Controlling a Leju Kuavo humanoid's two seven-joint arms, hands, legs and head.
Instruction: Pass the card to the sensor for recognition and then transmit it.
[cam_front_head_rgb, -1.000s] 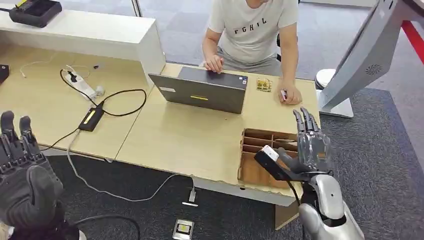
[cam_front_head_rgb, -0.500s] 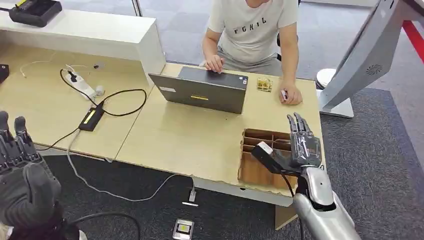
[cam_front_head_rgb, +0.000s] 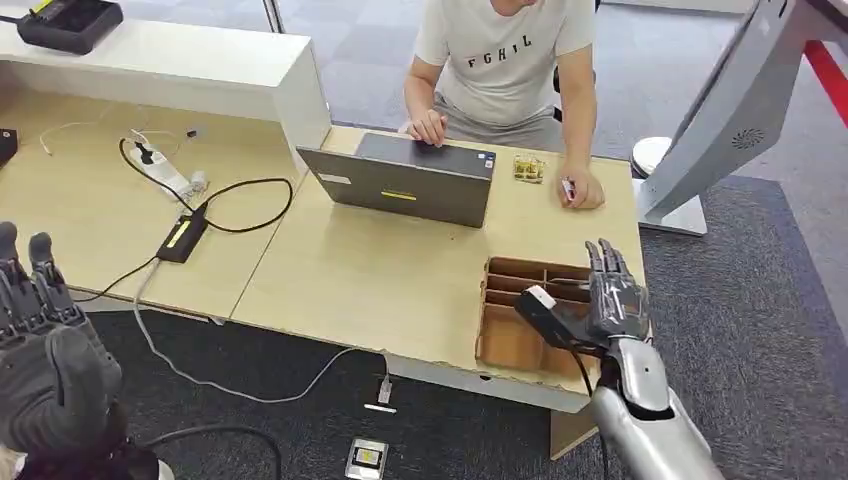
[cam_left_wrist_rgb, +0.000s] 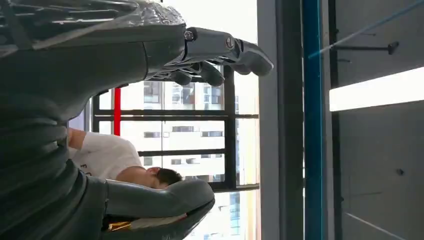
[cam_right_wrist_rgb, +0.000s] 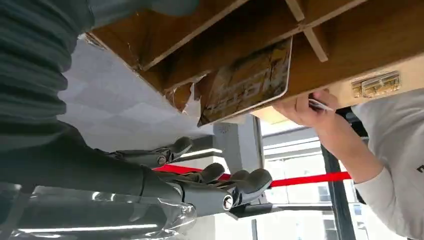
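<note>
Right hand (cam_front_head_rgb: 612, 300) hovers open-fingered over the wooden divider box (cam_front_head_rgb: 510, 340) holding the card (cam_right_wrist_rgb: 247, 82); a misjudged descent risks fingers striking a partition; left hand (cam_front_head_rgb: 40, 340) idle, empty.

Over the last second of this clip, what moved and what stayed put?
The right robot hand shifted slightly while hovering above the compartmented wooden box: first toward the robot's left and up the head view, then back and lower again. Its fingers stayed extended, nothing was taken hold of or let go. The left robot hand shifted slightly toward the left of the head view; the laptop and seated person stayed as they were.
</note>
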